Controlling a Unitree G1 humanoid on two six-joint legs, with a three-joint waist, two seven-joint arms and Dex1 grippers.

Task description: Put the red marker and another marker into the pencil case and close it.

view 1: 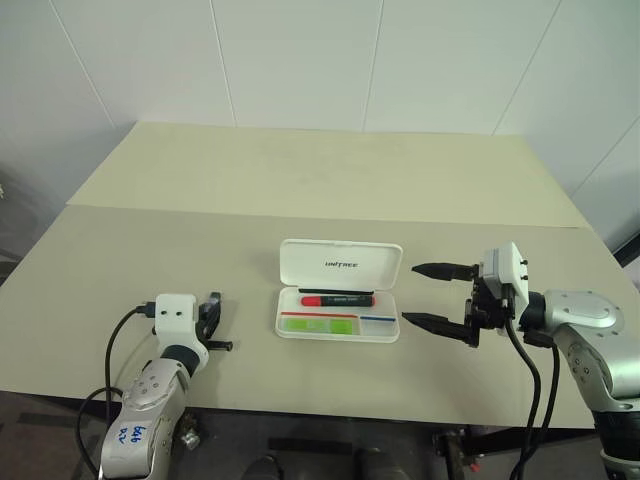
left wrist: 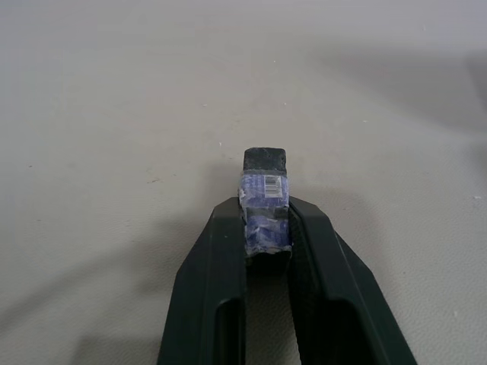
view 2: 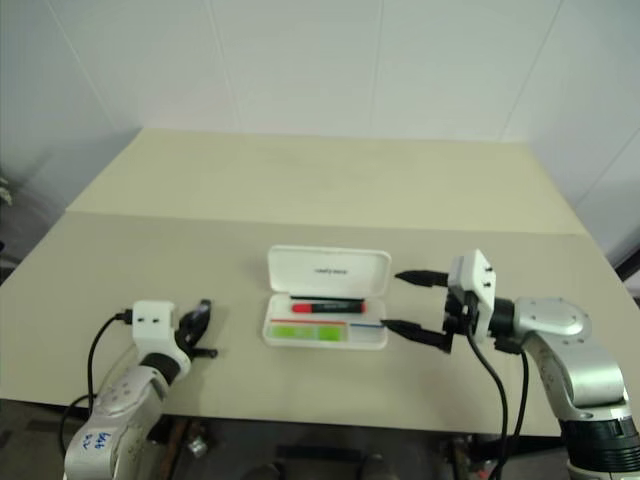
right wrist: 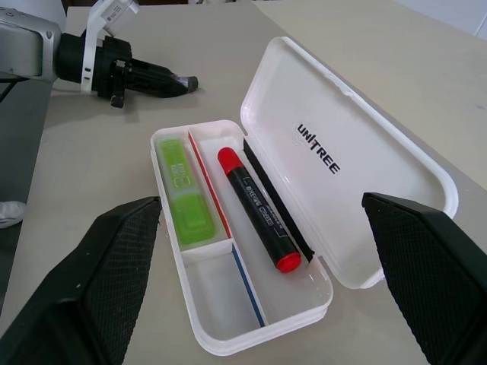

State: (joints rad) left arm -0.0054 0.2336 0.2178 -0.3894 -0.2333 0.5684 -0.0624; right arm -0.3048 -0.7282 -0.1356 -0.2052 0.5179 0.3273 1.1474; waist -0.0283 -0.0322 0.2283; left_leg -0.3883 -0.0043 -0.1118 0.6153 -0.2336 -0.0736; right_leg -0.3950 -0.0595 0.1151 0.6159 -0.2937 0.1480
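Right wrist view: pencil case (right wrist: 319,190) lid reads "UNITREE"; it lies between the right gripper's (view 1: 437,296) spread fingers. Left gripper (left wrist: 265,228) clamps a small blue-wrapped block (left wrist: 264,207).

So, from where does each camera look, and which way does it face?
Head eyes: above, facing forward and down at table, open case; both grippers show.
Left wrist: along left gripper, shut on small block, facing table.
Right wrist: along open right gripper, facing case.
Shared: head and right wrist both see case, left gripper.

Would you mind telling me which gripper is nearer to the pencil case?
Right. The right gripper sits just beside the pencil case; the left gripper is farther off on its other side.
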